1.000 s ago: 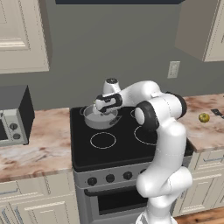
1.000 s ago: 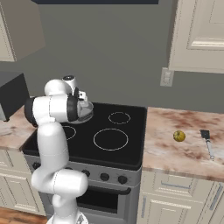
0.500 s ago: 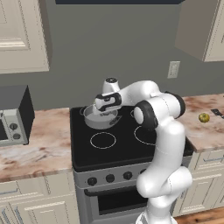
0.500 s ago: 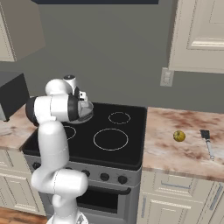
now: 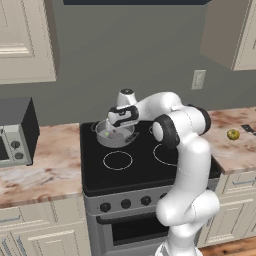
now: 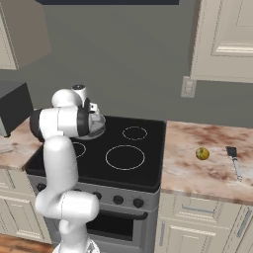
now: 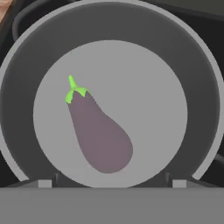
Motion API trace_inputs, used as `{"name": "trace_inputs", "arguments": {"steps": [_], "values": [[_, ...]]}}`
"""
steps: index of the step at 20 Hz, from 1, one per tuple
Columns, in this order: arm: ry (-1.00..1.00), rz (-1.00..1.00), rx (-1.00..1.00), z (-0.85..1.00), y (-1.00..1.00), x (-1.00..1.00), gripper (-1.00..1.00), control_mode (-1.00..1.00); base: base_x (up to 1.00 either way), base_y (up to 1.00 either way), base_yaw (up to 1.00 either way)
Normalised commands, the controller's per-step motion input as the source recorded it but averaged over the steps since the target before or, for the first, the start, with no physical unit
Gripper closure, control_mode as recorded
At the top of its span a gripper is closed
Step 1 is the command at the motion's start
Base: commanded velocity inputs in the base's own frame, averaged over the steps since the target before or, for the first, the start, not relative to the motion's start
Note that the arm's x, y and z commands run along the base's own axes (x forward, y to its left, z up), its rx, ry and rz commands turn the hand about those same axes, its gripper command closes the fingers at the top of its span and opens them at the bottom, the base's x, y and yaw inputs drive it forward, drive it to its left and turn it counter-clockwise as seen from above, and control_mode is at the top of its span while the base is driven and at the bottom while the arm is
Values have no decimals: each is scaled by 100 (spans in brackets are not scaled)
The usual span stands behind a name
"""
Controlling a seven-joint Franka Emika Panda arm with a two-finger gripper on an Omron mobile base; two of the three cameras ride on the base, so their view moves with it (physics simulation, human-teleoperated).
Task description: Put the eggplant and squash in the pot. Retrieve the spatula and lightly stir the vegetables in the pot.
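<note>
White arm (image 5: 187,165), dark joints

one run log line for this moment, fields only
phase: eggplant drop-off | eggplant: lying in pot | gripper: open above pot | squash: on right counter, not in pot

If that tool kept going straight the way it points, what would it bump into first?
Probably the eggplant lying on the floor of the pot right below the tool; depth is hard to judge.
</note>
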Motion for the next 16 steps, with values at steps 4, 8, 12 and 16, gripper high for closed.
{"name": "trace_inputs", "arguments": {"steps": [4, 8, 12, 16], "values": [[0, 0, 0, 0, 0, 7, -100, -100, 0, 0, 0], [-1, 0, 0, 12, -11, -8, -100, -100, 0, 0, 0], [-5, -5, 0, 5, -58, -62, -100, -100, 0, 0, 0], [-5, -10, 0, 2, -72, -45, -100, -100, 0, 0, 0]]}}
